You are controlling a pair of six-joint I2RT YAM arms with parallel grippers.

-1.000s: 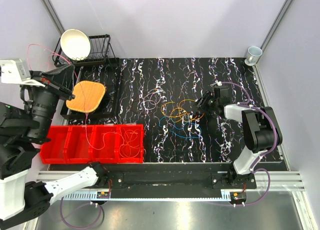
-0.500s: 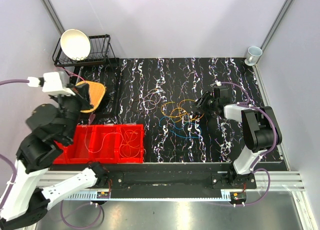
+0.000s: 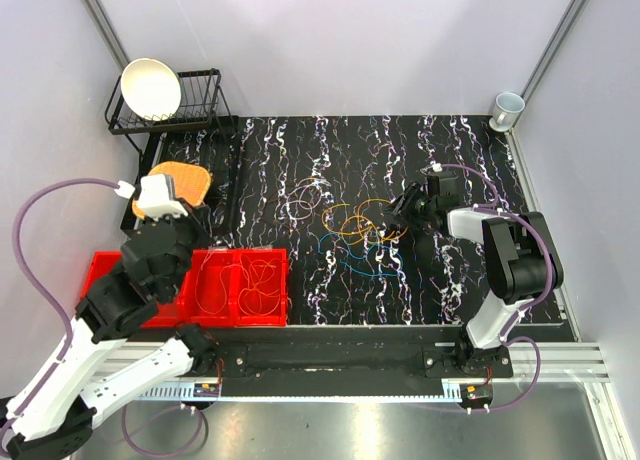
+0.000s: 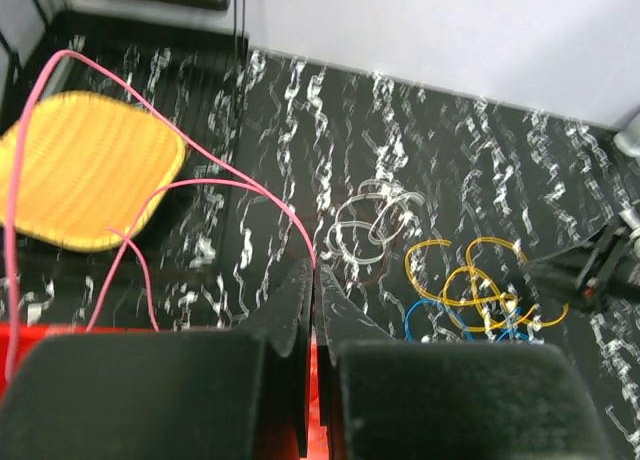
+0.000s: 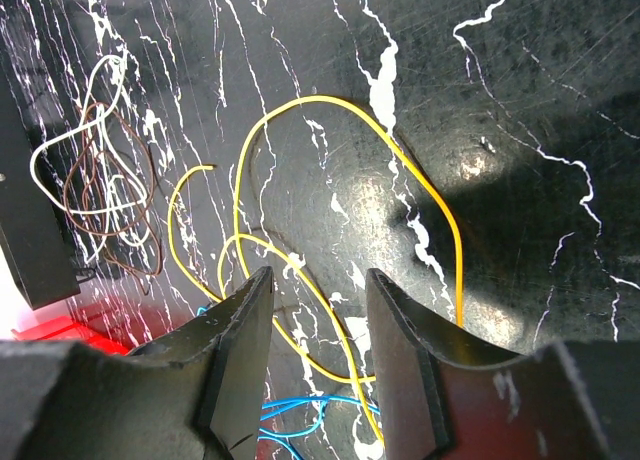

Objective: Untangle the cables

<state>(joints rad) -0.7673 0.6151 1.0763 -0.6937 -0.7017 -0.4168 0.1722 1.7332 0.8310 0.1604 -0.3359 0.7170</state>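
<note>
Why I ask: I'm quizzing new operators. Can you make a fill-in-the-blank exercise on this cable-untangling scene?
1. The left gripper is shut on a thin cable coloured ____.
2. The right gripper, at the yellow cable, has its jaws ____.
3. Some cables already lie in a bin coloured ____.

Missing words: pink; open; red.
</note>
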